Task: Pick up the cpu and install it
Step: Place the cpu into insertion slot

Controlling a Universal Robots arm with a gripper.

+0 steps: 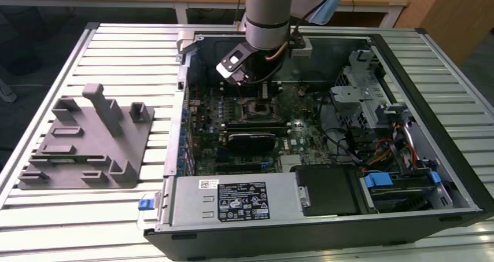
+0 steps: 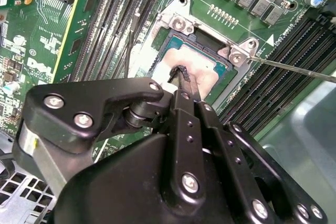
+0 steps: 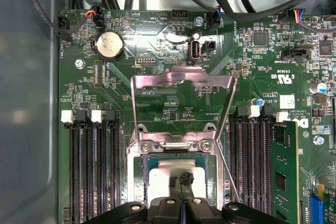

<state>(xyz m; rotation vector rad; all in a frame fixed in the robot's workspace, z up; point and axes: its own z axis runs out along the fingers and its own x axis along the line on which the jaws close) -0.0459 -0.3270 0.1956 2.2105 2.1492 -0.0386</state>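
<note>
The cpu [image 3: 165, 174] lies flat in its socket on the motherboard [image 3: 157, 35], silver top facing up. The pincer [image 3: 184, 178] stands over the middle of it with its 2 fingers [image 2: 185, 85] pressed together and nothing between them. I cannot tell if the tip really touches the metal.

The socket frame [image 2: 181, 23] borders the cpu closely on every side that shows. The load plate [image 3: 181, 81] is swung up and open beside the socket. A thin lever wire [image 2: 294, 69] runs past 1 corner of the frame. Rows of memory slots [image 3: 94, 166] flank the socket on both sides, and a green memory stick [image 3: 281, 171] stands in 1 of them, well apart from the pincer.

In the exterior view the arm [image 1: 266, 13] reaches down into the open computer case [image 1: 309, 230], whose walls enclose the board. A grey holder [image 1: 85, 140] sits on the slatted surface [image 1: 115, 48] at the exterior view's left, well apart from the case.

In both wrist views the black body of the pincer covers part of the cpu and of the socket. In the exterior view its tip is hard to separate from the dark board below.
</note>
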